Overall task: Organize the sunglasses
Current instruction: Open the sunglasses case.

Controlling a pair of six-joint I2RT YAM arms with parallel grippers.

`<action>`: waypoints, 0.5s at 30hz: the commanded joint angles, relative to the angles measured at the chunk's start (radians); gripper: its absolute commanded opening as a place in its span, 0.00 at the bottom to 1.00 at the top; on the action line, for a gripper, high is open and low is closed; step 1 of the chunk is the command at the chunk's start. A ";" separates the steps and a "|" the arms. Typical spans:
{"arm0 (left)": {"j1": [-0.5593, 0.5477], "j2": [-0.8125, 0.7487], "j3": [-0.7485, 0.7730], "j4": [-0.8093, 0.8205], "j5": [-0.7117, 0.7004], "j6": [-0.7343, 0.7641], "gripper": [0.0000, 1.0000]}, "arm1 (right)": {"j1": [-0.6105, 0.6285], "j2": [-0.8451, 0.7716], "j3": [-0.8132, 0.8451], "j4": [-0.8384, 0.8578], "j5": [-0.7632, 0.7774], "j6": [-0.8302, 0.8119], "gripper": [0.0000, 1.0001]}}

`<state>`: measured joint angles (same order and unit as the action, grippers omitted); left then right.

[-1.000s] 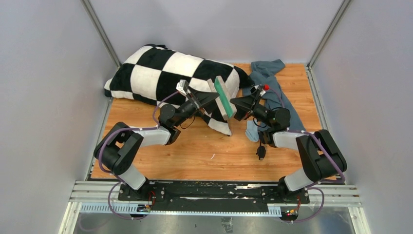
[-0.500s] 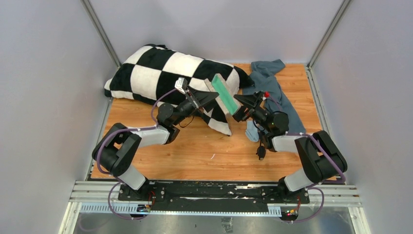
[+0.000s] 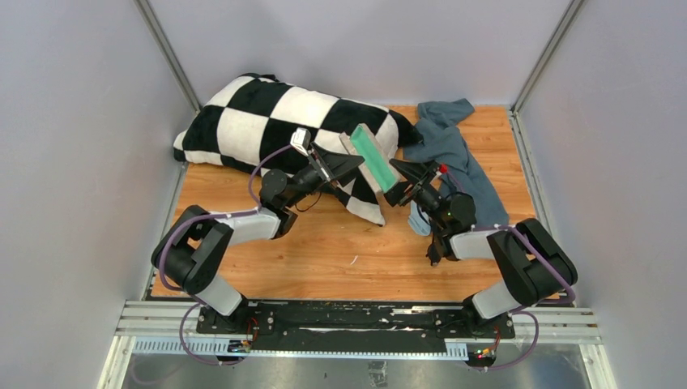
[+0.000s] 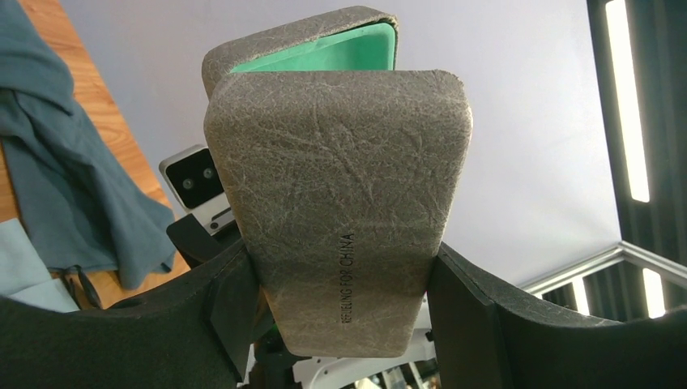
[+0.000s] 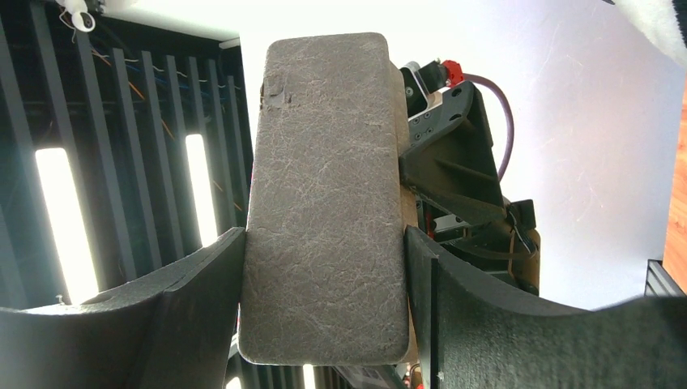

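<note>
A grey case (image 3: 371,156) with green lining hangs open above the table, between the two arms. My left gripper (image 3: 350,164) is shut on one half of it (image 4: 340,203), and the green-lined other half (image 4: 324,49) shows behind. My right gripper (image 3: 403,182) is shut on the other half (image 5: 324,203). The case fills the gap between the fingers in both wrist views. The sunglasses (image 3: 435,253), small and black, lie on the wood beside my right forearm and are partly hidden by it.
A black-and-white checkered pillow (image 3: 275,121) fills the back left, right behind the case. A dark blue-grey cloth (image 3: 450,146) lies at the back right. A light-blue cloth (image 3: 417,219) sits under my right arm. Grey walls close in on three sides.
The case has stayed in about the same place, still held by both grippers. My right wrist has swung down and left, and its forearm now covers part of the sunglasses.
</note>
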<state>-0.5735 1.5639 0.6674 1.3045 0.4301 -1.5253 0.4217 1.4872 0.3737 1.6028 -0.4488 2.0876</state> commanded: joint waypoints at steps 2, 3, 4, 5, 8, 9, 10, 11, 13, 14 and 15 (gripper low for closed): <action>-0.007 -0.107 0.058 0.252 0.125 0.043 0.00 | 0.015 0.019 -0.064 -0.006 0.046 0.284 0.00; -0.007 -0.108 0.054 0.253 0.137 0.053 0.00 | 0.014 0.016 -0.067 -0.006 0.051 0.292 0.00; -0.007 -0.109 0.050 0.254 0.149 0.062 0.00 | 0.015 0.013 -0.070 -0.006 0.055 0.299 0.00; -0.007 -0.108 0.045 0.256 0.163 0.072 0.00 | 0.015 0.010 -0.074 -0.006 0.061 0.306 0.00; -0.007 -0.103 0.030 0.258 0.178 0.097 0.00 | 0.015 0.003 -0.089 -0.006 0.075 0.310 0.00; -0.007 -0.100 0.030 0.257 0.185 0.100 0.00 | 0.014 0.005 -0.095 -0.006 0.077 0.312 0.00; -0.007 -0.099 0.031 0.259 0.190 0.099 0.00 | 0.015 0.006 -0.101 -0.006 0.080 0.313 0.00; -0.008 -0.102 0.032 0.261 0.196 0.102 0.00 | 0.015 0.004 -0.108 -0.006 0.083 0.317 0.00; -0.006 -0.117 0.038 0.262 0.209 0.110 0.00 | 0.013 -0.002 -0.120 -0.006 0.092 0.326 0.00; -0.007 -0.130 0.043 0.260 0.219 0.118 0.00 | 0.013 -0.004 -0.122 -0.006 0.103 0.328 0.00; -0.007 -0.137 0.048 0.260 0.229 0.120 0.00 | 0.014 -0.008 -0.123 -0.006 0.112 0.328 0.00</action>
<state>-0.5697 1.5425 0.6670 1.2919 0.5510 -1.4162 0.4255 1.4502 0.3058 1.6066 -0.3862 2.1185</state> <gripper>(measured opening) 0.682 0.705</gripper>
